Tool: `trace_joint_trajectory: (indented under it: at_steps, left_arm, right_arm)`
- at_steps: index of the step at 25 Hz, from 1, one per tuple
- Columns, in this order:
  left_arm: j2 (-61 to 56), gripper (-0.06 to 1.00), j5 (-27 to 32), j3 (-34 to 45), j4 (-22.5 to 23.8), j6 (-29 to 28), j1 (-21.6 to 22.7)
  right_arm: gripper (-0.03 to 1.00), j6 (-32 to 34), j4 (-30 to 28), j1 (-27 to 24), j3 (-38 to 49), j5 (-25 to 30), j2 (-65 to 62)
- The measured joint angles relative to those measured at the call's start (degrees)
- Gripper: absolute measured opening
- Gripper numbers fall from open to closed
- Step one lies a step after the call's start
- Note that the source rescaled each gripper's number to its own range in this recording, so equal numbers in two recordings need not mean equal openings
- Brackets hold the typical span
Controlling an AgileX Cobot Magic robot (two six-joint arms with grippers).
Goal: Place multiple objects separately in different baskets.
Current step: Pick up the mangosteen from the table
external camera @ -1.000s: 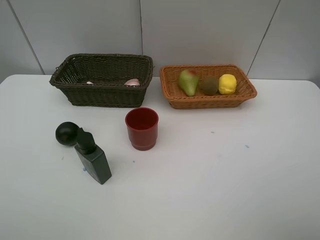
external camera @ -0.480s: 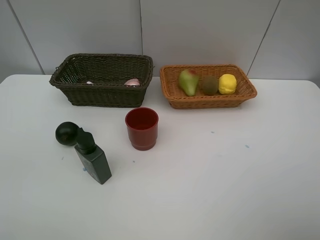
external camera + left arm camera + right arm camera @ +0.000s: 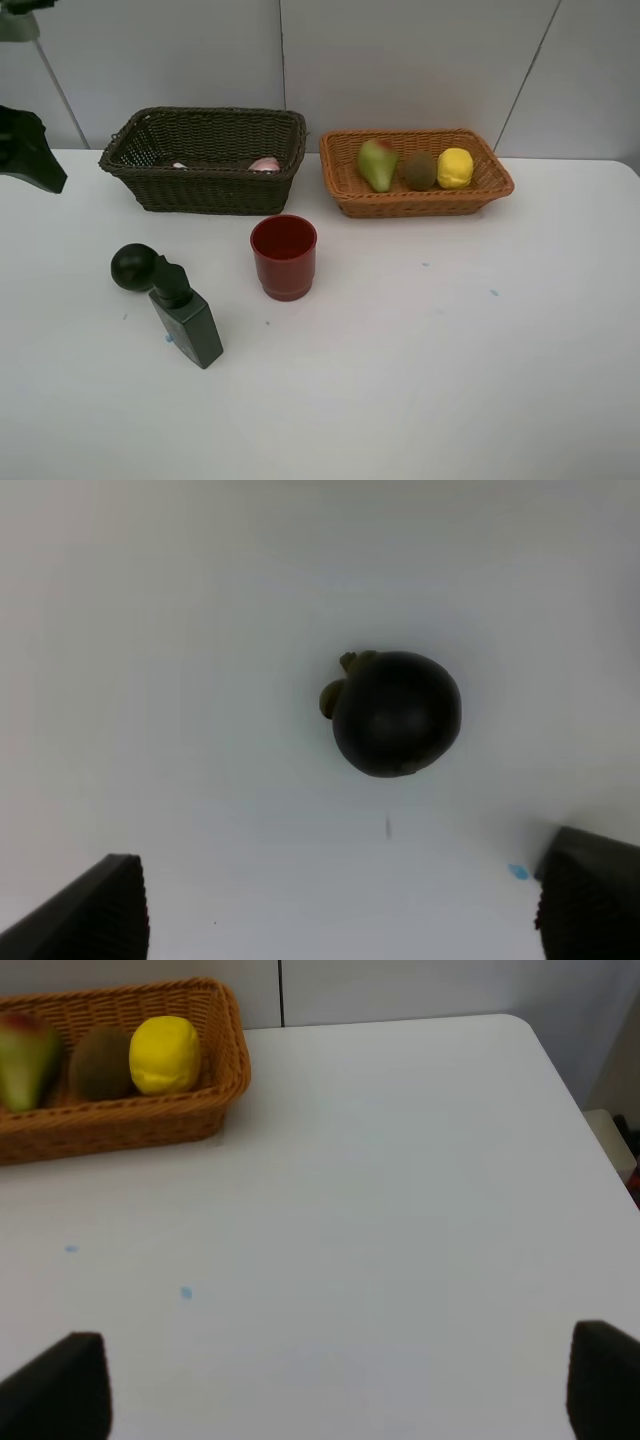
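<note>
Evidently the fruit step: left tool (image 3: 340,890) hangs over dark round fruit (image 3: 397,713), fingers apart, empty; fruit on bench (image 3: 420,380) at ten o'clock of dark green bottle (image 3: 187,318), just beside its cap; right tool (image 3: 330,1380) apart too; next, likely: drop, straddle, close, carry toward orange-tan basket (image 3: 420,205).

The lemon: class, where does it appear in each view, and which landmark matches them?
Exterior high: lemon at the right end of the orange basket.
Left wrist: not in it.
Right wrist: lemon in that basket, beside the kiwi.
Shared landmark: the orange basket.
</note>
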Motion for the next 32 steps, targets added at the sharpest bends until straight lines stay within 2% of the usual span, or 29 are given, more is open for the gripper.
trace_joint_trajectory:
  at_steps: [5, 15, 27, 32]
  left_arm:
    - [5.84, 1.0, -1.95, 0.0, -0.17, 0.77, 0.0]
    - [17.87, 1.0, -8.77, 0.0, -0.88, 1.45, -5.12]
    - [26.54, 1.0, -14.25, -0.04, -1.71, 1.82, -5.43]
    - [28.78, 1.0, -14.69, -0.04, -1.75, 3.44, -5.43]
  right_arm:
    - [1.0, 0.0, 0.0, 0.0, 0.0, 0.0, 0.0]
    - [1.0, 0.0, 0.0, 0.0, 0.0, 0.0, 0.0]
    - [1.0, 0.0, 0.0, 0.0, 0.0, 0.0, 0.0]
    - [1.0, 0.0, 0.0, 0.0, 0.0, 0.0, 0.0]
